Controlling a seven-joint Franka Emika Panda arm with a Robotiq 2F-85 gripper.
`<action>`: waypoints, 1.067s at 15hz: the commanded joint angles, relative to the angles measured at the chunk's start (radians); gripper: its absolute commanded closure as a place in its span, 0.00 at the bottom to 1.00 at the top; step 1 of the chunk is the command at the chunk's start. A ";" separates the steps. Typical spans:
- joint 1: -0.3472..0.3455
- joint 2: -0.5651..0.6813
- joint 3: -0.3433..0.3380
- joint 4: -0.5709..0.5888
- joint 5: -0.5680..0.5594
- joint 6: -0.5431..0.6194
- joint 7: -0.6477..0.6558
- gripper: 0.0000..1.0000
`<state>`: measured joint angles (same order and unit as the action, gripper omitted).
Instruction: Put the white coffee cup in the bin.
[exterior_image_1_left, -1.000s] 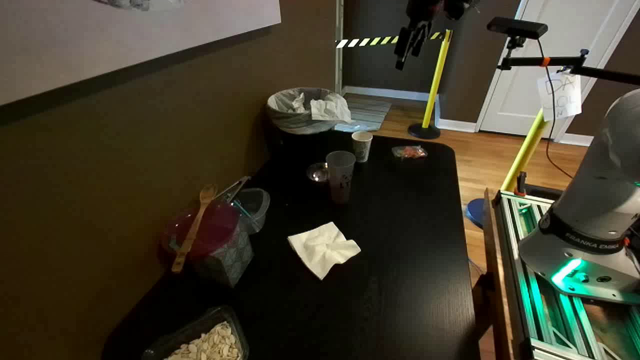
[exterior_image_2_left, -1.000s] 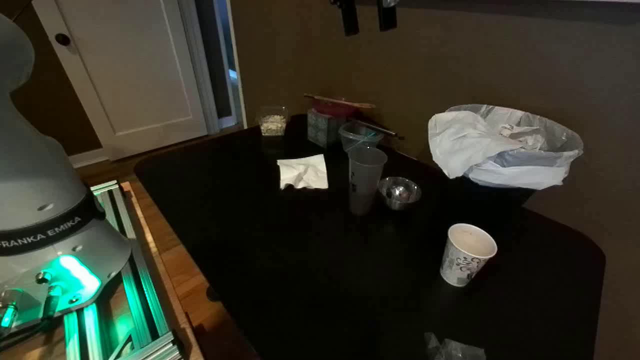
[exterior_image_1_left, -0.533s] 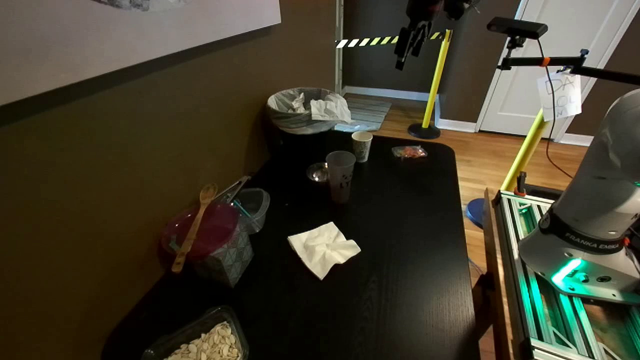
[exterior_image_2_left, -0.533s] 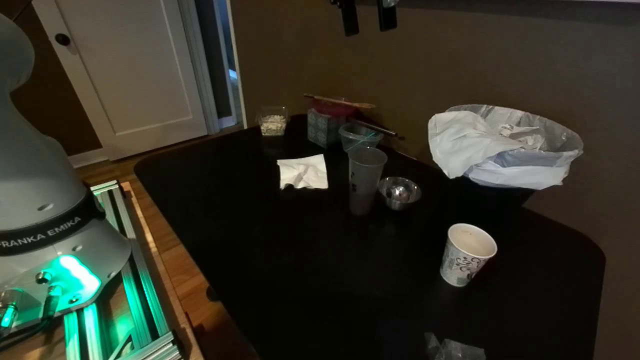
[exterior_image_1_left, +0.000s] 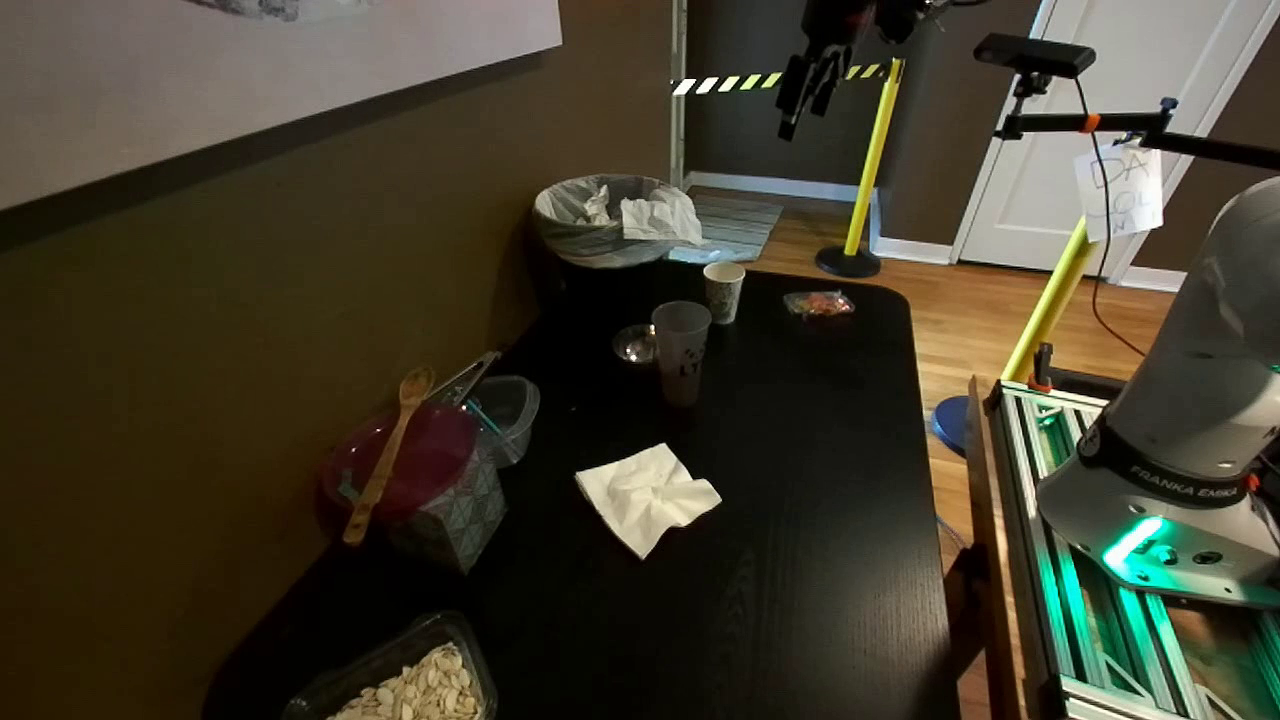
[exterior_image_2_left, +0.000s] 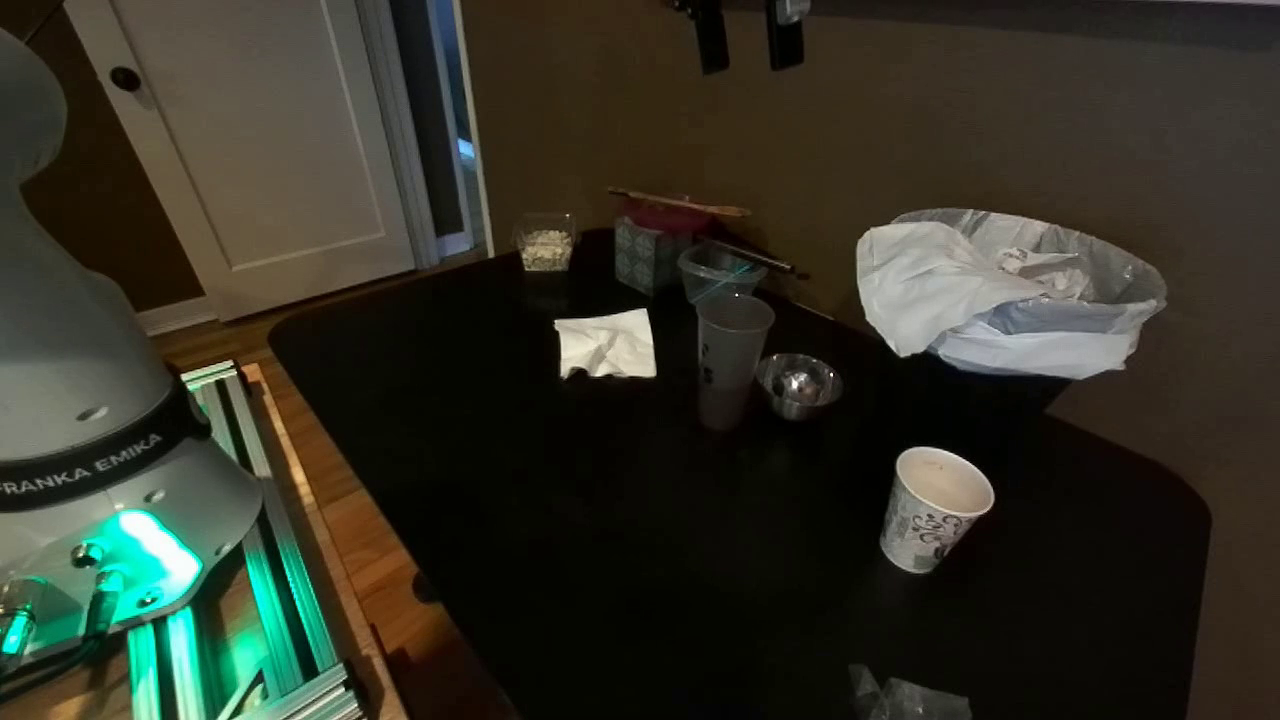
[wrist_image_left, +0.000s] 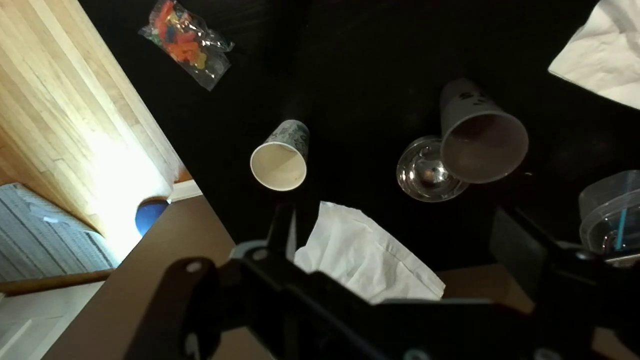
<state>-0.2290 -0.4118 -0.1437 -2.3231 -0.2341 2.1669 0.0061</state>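
Note:
The white coffee cup (exterior_image_1_left: 723, 293) stands upright on the dark table near the bin (exterior_image_1_left: 580, 245). The cup has a printed pattern and shows larger in an exterior view (exterior_image_2_left: 935, 515); in the wrist view it (wrist_image_left: 280, 162) is at the upper left of the jaws. The bin (exterior_image_2_left: 1050, 352) stands at the table's edge by the wall, with a pale liner, a white paper sheet over its rim and crumpled paper inside. My gripper (exterior_image_1_left: 803, 118) hangs high above the table, open and empty, also seen in an exterior view (exterior_image_2_left: 750, 66) and the wrist view (wrist_image_left: 395, 220).
A see-through tumbler (exterior_image_1_left: 682, 355) stands beside a small metal bowl (exterior_image_2_left: 798, 387). A white napkin (exterior_image_1_left: 648, 498) lies mid-table. A candy packet (wrist_image_left: 185, 45) lies near the cup. Along the wall are a clear tub (exterior_image_1_left: 512, 415), a patterned box (exterior_image_1_left: 465, 520) and a wooden spoon (exterior_image_1_left: 390, 455).
My gripper has shifted slightly, to the left in an exterior view and to the right in an exterior view. It stays open. The cup and bin have not moved.

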 joint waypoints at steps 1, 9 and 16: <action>0.025 0.133 -0.034 0.066 0.049 0.089 -0.035 0.00; -0.006 0.370 -0.115 0.153 0.162 0.254 -0.167 0.00; -0.043 0.525 -0.133 0.250 0.239 0.208 -0.195 0.00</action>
<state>-0.2630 0.0294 -0.2780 -2.1453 -0.0318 2.4107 -0.1839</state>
